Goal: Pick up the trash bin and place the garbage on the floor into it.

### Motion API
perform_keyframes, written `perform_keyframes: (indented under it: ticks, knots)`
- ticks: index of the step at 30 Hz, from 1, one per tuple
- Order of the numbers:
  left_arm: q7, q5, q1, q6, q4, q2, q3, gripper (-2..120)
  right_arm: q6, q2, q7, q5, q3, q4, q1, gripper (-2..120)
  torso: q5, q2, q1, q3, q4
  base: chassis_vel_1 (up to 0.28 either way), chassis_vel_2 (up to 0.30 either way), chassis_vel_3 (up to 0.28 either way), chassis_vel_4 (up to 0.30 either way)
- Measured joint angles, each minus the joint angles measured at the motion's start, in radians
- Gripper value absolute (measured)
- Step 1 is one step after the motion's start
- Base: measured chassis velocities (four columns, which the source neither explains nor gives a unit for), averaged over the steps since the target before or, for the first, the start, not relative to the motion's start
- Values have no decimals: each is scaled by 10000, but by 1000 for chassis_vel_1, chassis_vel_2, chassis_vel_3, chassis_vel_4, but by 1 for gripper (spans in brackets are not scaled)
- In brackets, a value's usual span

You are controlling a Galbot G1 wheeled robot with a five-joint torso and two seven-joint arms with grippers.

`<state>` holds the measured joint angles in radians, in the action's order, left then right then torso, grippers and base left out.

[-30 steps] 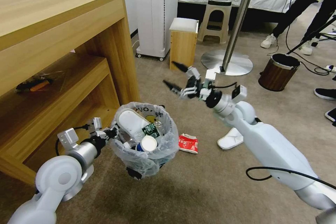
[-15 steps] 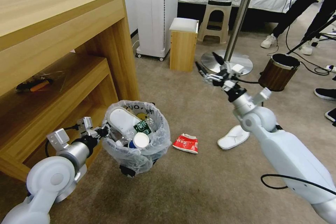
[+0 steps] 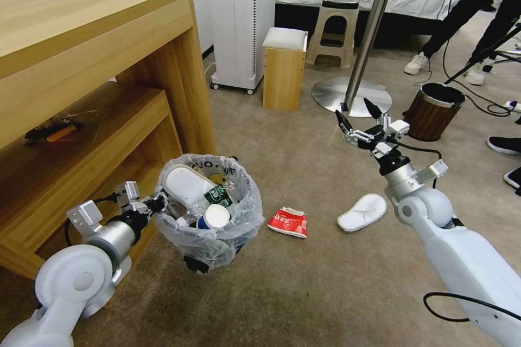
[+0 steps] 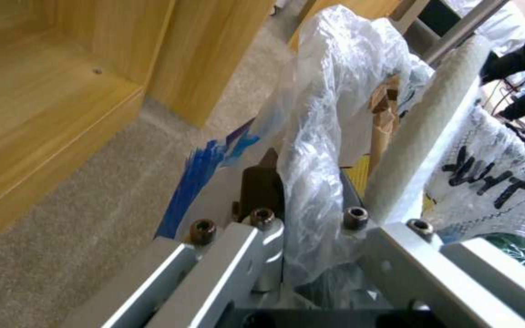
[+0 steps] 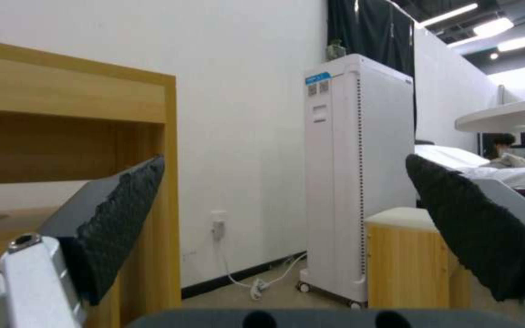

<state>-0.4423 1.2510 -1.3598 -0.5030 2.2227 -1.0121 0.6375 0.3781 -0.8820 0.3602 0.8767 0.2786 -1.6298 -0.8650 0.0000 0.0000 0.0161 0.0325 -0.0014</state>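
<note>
The trash bin point(image 3: 217, 246), lined with a crinkly white bag, hangs just above the floor point(image 3: 304, 287) at lower left. My left gripper point(image 3: 153, 205) is shut on its rim; in the left wrist view the bag point(image 4: 329, 114) is pinched between the fingers. Inside lie a white slipper point(image 3: 187, 183), a blue-white cup point(image 3: 215, 216) and a green-labelled bottle point(image 3: 220, 195). On the beige carpet, a red wrapper point(image 3: 288, 222) lies right of the bin, with a white slipper point(image 3: 362, 212) farther right. My right gripper point(image 3: 358, 113) is open, raised above the carpet beyond that slipper.
A wooden shelf unit point(image 3: 92, 92) stands close on the left. Farther off are a small wooden stool point(image 3: 284, 68), a white appliance point(image 3: 241, 21), a round table's base point(image 3: 351, 97) and a brown wood-grain bin point(image 3: 431, 112). People's legs and cables are at far right.
My right arm has swung to the right and away from the bin, gripper still open. The left gripper with the bin has shifted slightly left and up.
</note>
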Motion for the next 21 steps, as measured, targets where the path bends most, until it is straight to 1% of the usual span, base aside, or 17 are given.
perform_keyframes:
  ticks: [6, 21]
  knots:
    - [3, -37, -91, -12, 78, -42, 16, 3, 204, -58, 199, -142, 148, 47, -236, 100, 0, 0, 0, 0, 1, 0, 0, 0, 0]
    - [36, -90, -79, -27, 147, -50, -7, 3, 240, -183, 483, -188, 373, 106, -532, 100, 0, 0, 1, 1, 1, 0, 0, 0, 0]
